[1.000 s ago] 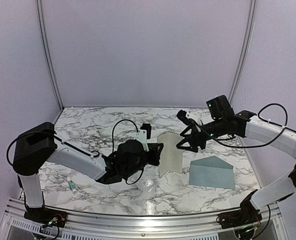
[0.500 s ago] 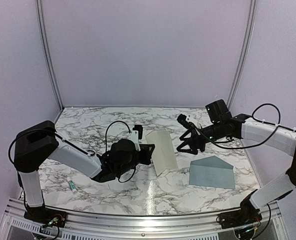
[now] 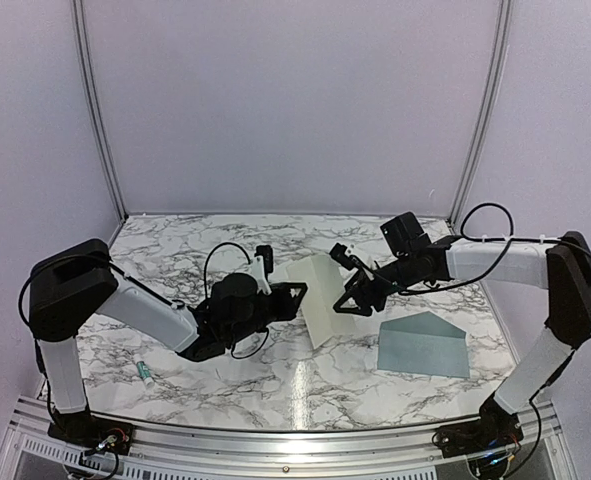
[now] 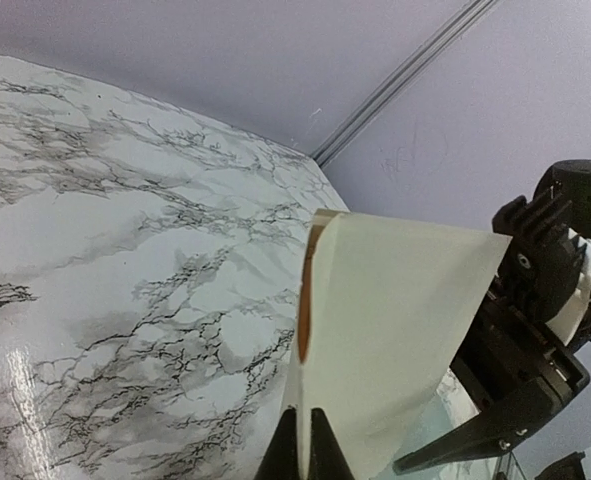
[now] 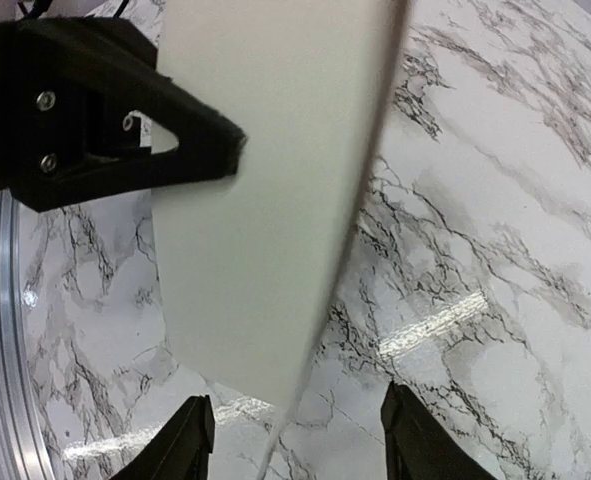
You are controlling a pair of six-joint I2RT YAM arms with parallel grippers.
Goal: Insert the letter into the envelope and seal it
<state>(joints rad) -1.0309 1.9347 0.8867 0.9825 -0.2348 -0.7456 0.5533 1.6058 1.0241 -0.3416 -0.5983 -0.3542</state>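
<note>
Well toward the front right, flat on the marble table (image 3: 175,250): the envelope (image 3: 422,345), blue-grey, triangular flap open and pointing toward the back wall, touched by neither hand. Apart from it, to its left and lifted off the table: the letter (image 3: 318,300), a cream sheet standing roughly on edge, tilted, with a thin brown strip along one border in the left wrist view. Pinched at the edge nearest the left arm by the left hand (image 3: 301,291), fingers closed tight on the paper, tips meeting with only the sheet between them. Opposite, reaching in from the right side: the right hand (image 3: 337,280), jaws parted, one finger on each side of the letter's far edge. Seen from the right wrist, paper edge running down between the two fingertips (image 5: 197,440) without touching either; no grip there. Both hands close together over the middle of the table, facing each other across the sheet. Farther out, at the front left near the left arm's base: a small white-and-green tube (image 3: 146,372), lying alone on the marble.
</note>
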